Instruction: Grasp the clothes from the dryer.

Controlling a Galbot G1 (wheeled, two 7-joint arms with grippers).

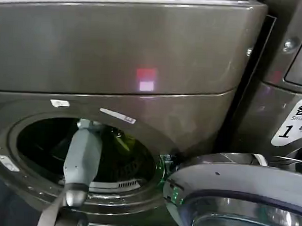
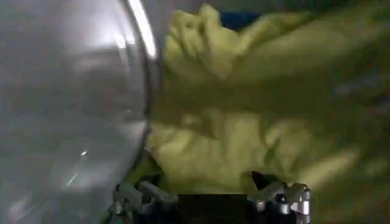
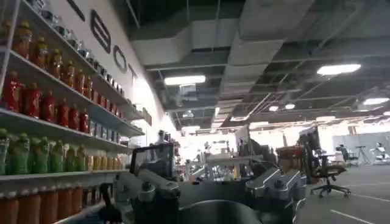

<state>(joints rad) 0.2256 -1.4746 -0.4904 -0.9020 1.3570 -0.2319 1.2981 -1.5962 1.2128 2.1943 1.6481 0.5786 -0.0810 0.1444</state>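
With my left arm reaching through the dryer porthole, the relation that matters is simple: the clothes lie straight ahead of my left gripper, just beyond the fingertips, deeper in the drum.

- Left gripper: jaws spread wide, nothing between them. One fingertip sits beside the shiny curved drum wall, the other is out over fabric. Whether the tips already touch cloth, I can't tell.
- Clothes: a crumpled yellow-green bundle, wider than my open span, running across the approach line rather than along it. No clean long axis, just folds and ridges. The nearest ridge sits right in front of the gap between the jaws. From the head view I catch only a sliver of it past the forearm, inside the drum on the far side of the arm.
- Arm pose: left forearm slopes up and forward from below the porthole rim, wrist already inside the opening, pointing at the drum's back.
- Right gripper: nowhere near the drum, held out in the room toward shelves of bottles; jaws look apart and empty. The left arm is clearly the nearer one, so this is its job.
- Dryer door hangs open off to the right of the arm, clear of the path.

My read: a short push forward into the nearest fold, then close. Risk is the drum-wall side finger scraping metal or pinching only a thin edge.
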